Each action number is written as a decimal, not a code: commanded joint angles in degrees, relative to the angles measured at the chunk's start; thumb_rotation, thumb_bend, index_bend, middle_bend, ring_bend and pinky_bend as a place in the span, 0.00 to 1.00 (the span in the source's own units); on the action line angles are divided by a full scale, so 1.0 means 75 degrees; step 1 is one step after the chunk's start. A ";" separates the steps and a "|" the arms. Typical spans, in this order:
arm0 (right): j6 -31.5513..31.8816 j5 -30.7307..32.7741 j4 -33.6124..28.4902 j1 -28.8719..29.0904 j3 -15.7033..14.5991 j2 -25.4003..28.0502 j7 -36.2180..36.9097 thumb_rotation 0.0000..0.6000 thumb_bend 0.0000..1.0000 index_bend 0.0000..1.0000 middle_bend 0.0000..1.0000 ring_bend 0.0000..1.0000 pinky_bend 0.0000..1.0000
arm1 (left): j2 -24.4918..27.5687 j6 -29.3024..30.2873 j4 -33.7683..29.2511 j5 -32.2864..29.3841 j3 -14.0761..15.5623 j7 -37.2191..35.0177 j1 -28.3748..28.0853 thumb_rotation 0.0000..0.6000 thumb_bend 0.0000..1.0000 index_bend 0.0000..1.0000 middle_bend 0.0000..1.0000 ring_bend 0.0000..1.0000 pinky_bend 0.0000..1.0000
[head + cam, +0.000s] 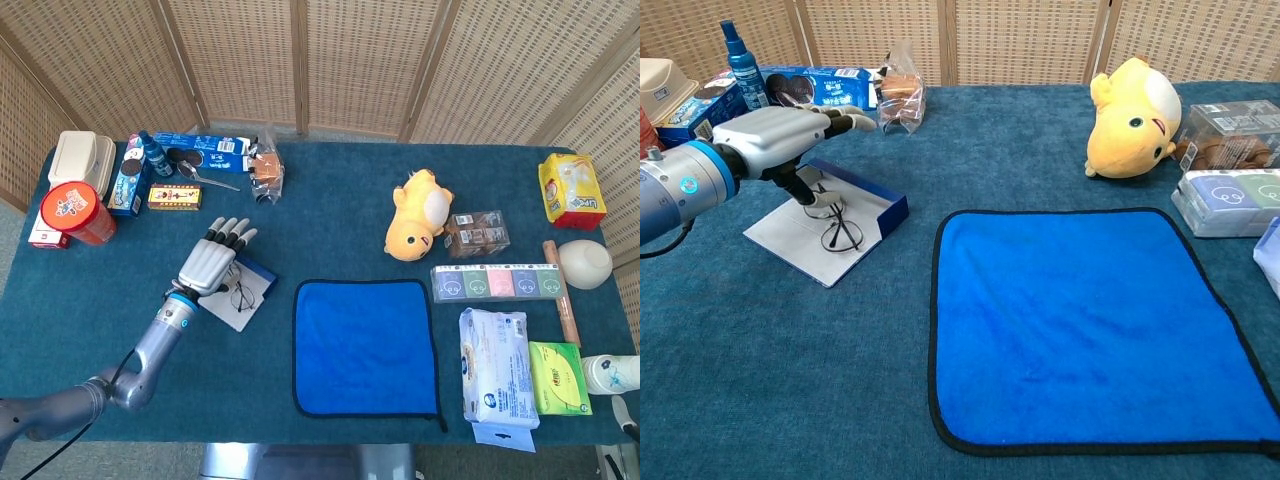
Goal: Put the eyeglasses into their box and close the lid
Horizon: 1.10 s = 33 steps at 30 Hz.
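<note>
Blue carpet covers the desk (330, 200). At its left, the left hand (210, 263) hovers with fingers extended and holding nothing, over the open box (855, 195) where the eyeglasses (835, 225) lie on white lining. Best to lower the thumb gently beside the frame, nudging without bending it. The right hand is barely seen.

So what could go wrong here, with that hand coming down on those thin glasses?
The eyeglasses are thin wire and lie partly on the open box's flat white lid; the left hand above them might bend the frame if it presses down. The fingers look bulky beside the wire, so a pinch could slip or push the glasses off. The box is light and unanchored, so a nudge may slide it across the blue table.
</note>
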 commanded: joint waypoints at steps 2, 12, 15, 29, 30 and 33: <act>-0.0003 -0.0033 0.0012 0.0012 -0.0001 -0.0006 0.0017 1.00 0.28 0.15 0.16 0.05 0.11 | -0.0077 0.0040 0.0120 0.0040 0.0042 -0.0099 0.0067 1.00 0.29 0.06 0.00 0.00 0.00; 0.0067 -0.0079 -0.0021 -0.0021 -0.0010 0.0009 -0.0003 1.00 0.28 0.15 0.16 0.05 0.11 | -0.0129 0.0088 0.0252 0.0083 0.0007 -0.0340 0.0166 1.00 0.29 0.05 0.00 0.00 0.00; 0.0089 -0.0103 -0.0031 -0.0031 -0.0016 0.0015 -0.0003 1.00 0.28 0.15 0.16 0.05 0.11 | 0.0018 0.0306 0.0059 0.0248 -0.0032 -0.0455 0.0206 1.00 0.29 0.05 0.00 0.00 0.00; -0.0017 -0.0103 0.0019 0.0037 -0.0003 -0.0025 0.0028 1.00 0.28 0.15 0.16 0.05 0.11 | 0.0832 0.0644 -0.1210 0.0524 0.0370 -0.0350 0.0709 1.00 0.29 0.05 0.00 0.00 0.00; -0.0019 -0.0107 0.0023 0.0040 -0.0002 -0.0026 0.0032 1.00 0.28 0.15 0.16 0.05 0.11 | 0.0853 0.0622 -0.1236 0.0519 0.0395 -0.0308 0.0719 1.00 0.29 0.05 0.00 0.00 0.00; -0.0008 -0.0111 0.0040 0.0038 0.0001 -0.0035 0.0057 1.00 0.28 0.15 0.16 0.05 0.11 | 0.0874 0.0509 -0.1302 0.0447 0.0443 -0.0184 0.0745 1.00 0.29 0.05 0.00 0.00 0.00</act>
